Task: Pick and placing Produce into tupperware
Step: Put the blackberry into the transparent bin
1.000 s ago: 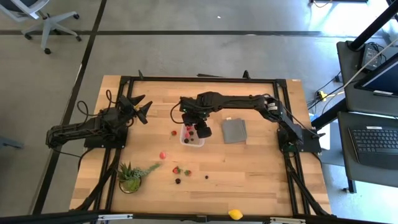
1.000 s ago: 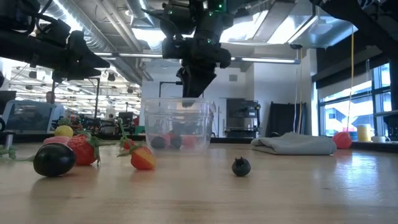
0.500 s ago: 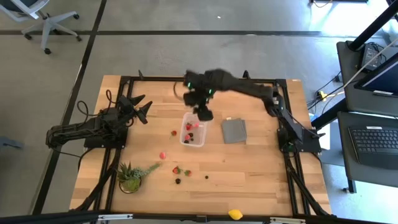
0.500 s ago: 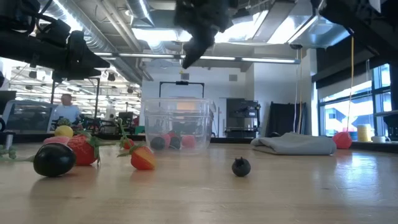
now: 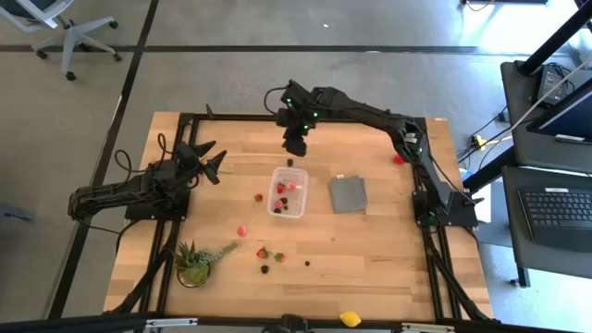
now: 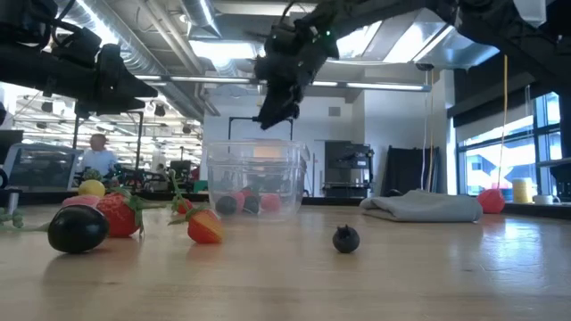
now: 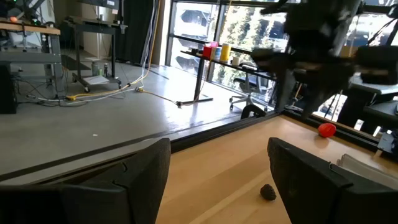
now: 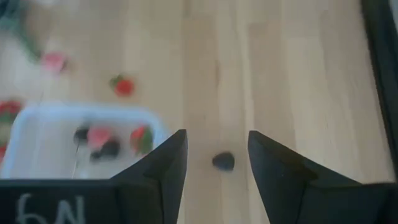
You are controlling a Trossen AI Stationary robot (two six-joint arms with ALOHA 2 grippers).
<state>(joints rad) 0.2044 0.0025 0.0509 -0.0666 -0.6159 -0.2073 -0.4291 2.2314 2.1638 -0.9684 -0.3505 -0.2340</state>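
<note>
The clear tupperware (image 5: pixel 288 192) (image 6: pixel 257 178) (image 8: pixel 81 134) stands mid-table with several red and dark produce pieces in it. My right gripper (image 5: pixel 294 146) (image 8: pixel 217 152) hovers beyond the tub's far side, slanting down, open, nothing between its fingers. Below it a dark berry (image 8: pixel 223 161) (image 5: pixel 289 163) lies on the wood. More produce lies loose: a red piece (image 5: pixel 259 197), a pink one (image 5: pixel 242 230), strawberries (image 5: pixel 263 252), dark berries (image 5: pixel 308 263), a lemon (image 5: pixel 350 318). My left gripper (image 5: pixel 211 162) (image 7: pixel 217 180) waits open at the table's left.
A flat grey square piece (image 5: pixel 349 193) lies right of the tub. A green spiky potted plant (image 5: pixel 196 261) stands near the front left. A red piece (image 5: pixel 399 158) sits by the right frame rail. A black frame borders the table.
My right gripper has risen from just over the tupperware and swung toward the table's far edge, rolling as it went. The tub and the produce in it have stayed in place.
</note>
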